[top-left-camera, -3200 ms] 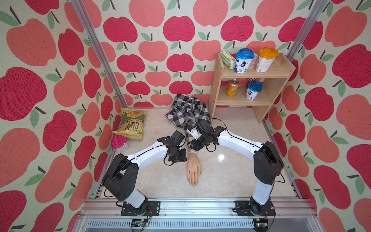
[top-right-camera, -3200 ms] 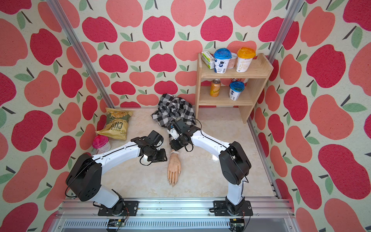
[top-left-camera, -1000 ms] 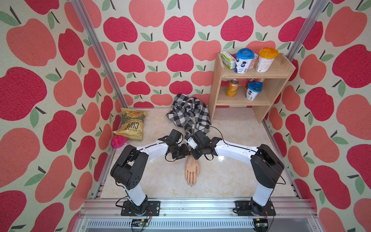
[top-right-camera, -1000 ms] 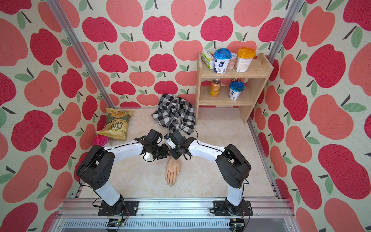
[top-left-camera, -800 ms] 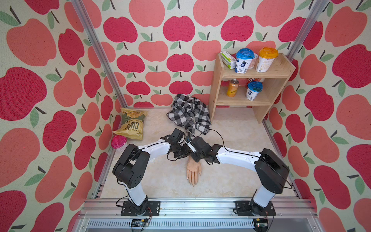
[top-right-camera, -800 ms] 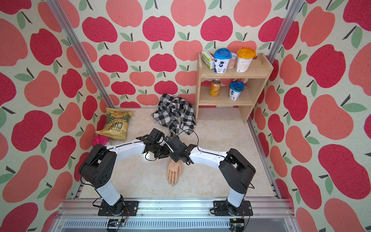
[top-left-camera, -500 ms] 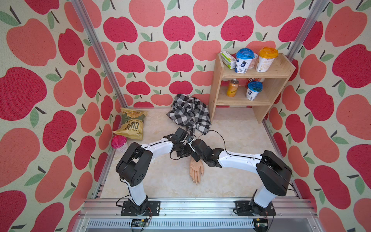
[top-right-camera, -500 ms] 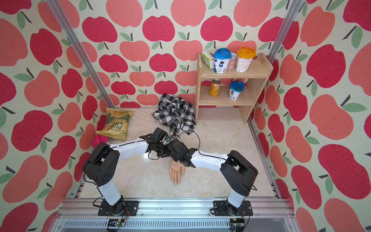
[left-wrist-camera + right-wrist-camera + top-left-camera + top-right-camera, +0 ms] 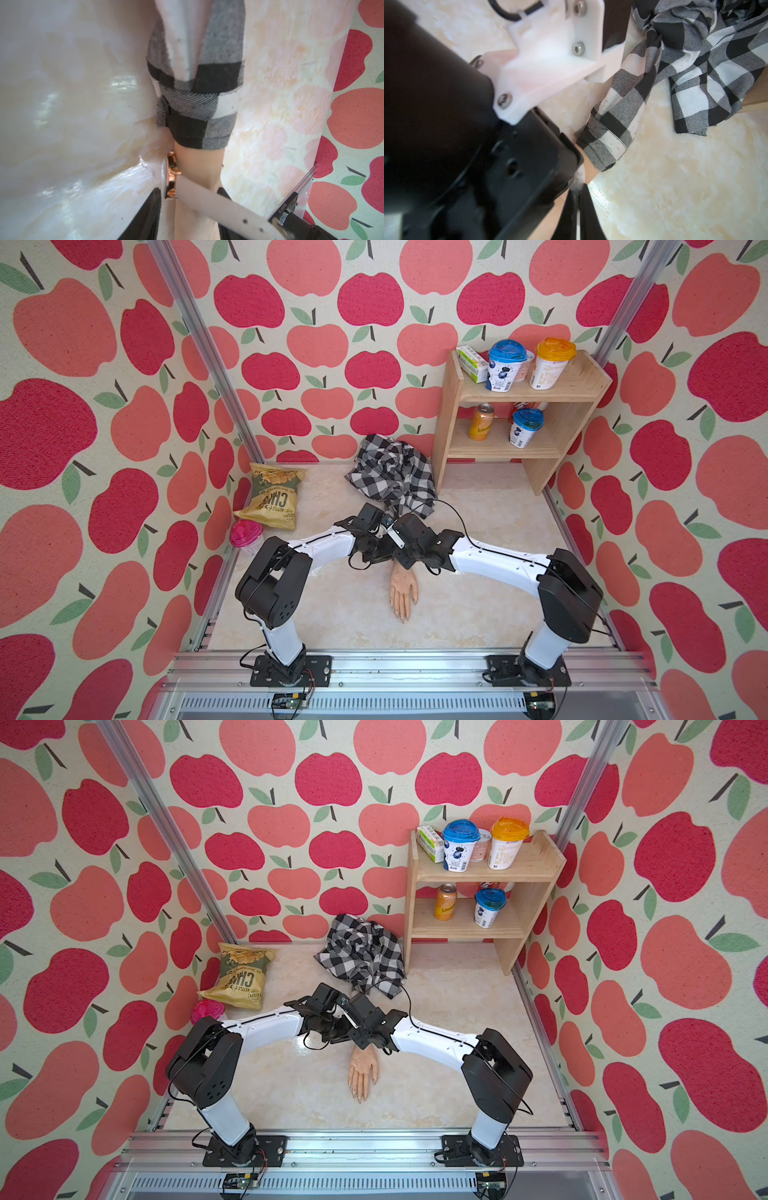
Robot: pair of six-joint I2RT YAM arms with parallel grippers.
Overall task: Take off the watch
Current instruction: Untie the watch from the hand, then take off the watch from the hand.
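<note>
The mannequin hand (image 9: 402,589) (image 9: 363,1071) lies palm down on the floor, fingers toward the front. Both arms meet above its wrist, which hides the watch in both top views. In the left wrist view the watch (image 9: 171,176) shows its rose-gold case at the side of the wrist. Its white strap (image 9: 209,200) is undone and runs out across the wrist. My left gripper (image 9: 188,194) is part open around the mannequin wrist, one finger on each side. My right gripper (image 9: 577,187) is shut on the white strap end (image 9: 579,182).
A plaid shirt (image 9: 392,472) lies at the back, its sleeve cuff (image 9: 199,116) covering the forearm just above the watch. A chips bag (image 9: 272,499) and a pink-lidded cup (image 9: 246,533) sit at the left wall. A wooden shelf (image 9: 449,406) with cups and a can stands back right.
The right gripper head has turned and now overlaps the left gripper above the wrist. The hand has shifted slightly to the right. The right gripper has closed.
</note>
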